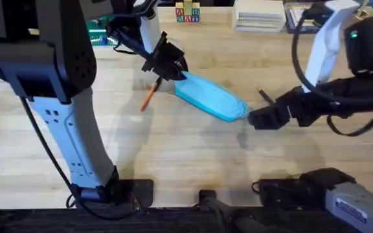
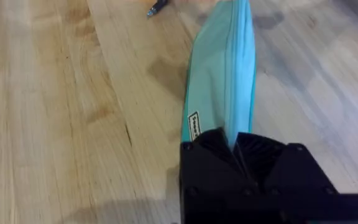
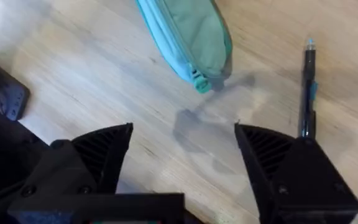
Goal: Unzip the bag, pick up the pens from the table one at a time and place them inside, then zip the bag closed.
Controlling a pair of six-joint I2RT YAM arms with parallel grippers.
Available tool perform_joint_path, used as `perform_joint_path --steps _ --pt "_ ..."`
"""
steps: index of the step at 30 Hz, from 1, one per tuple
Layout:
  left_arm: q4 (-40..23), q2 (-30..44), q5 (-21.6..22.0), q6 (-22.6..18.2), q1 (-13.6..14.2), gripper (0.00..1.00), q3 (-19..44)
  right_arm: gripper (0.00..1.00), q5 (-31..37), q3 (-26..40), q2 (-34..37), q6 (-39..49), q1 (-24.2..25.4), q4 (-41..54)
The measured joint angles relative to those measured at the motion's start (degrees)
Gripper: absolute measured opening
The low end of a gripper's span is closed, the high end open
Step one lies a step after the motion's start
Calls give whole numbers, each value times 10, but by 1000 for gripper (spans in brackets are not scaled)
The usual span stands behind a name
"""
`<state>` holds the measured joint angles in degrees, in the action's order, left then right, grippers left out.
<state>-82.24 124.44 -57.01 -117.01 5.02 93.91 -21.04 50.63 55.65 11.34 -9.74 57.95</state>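
The bag (image 1: 211, 97) is held up off the table (image 1: 173, 155) a little right of centre and towards the far side, stretched on a diagonal from its far-left end to its near-right end. The left gripper (image 1: 173, 66) sits at the bag's far-left end; in the left wrist view its black fingers (image 2: 213, 155) are pressed together right at the end of the bag (image 2: 225, 81), with the zipper line running straight into the narrow gap between them, so they appear to pinch the fabric there, while the zipper pull itself is at the bag's other end. The zipper looks closed along the visible length. The right gripper (image 1: 259, 119) hovers just beside the bag's near-right end, not touching it; in the right wrist view its two fingers (image 3: 104, 149) are spread wide with bare table between them, and the bag's end (image 3: 191, 37) with a small teal tab lies beyond them. An orange pen (image 1: 149, 96) rests on the table just left of the bag's far end. A thin dark pen (image 1: 265, 95) lies just right of the bag, far of the right gripper, and appears in the right wrist view (image 3: 307, 81) beside one finger.
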Motion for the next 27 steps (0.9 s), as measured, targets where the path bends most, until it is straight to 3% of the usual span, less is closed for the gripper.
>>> perform_joint_path --steps 13,27 --pt "0 0 0 0 0 42 0 996 3 0 112 11 0 -19" --pt "0 0 0 0 0 42 0 997 3 0 121 45 0 -56"
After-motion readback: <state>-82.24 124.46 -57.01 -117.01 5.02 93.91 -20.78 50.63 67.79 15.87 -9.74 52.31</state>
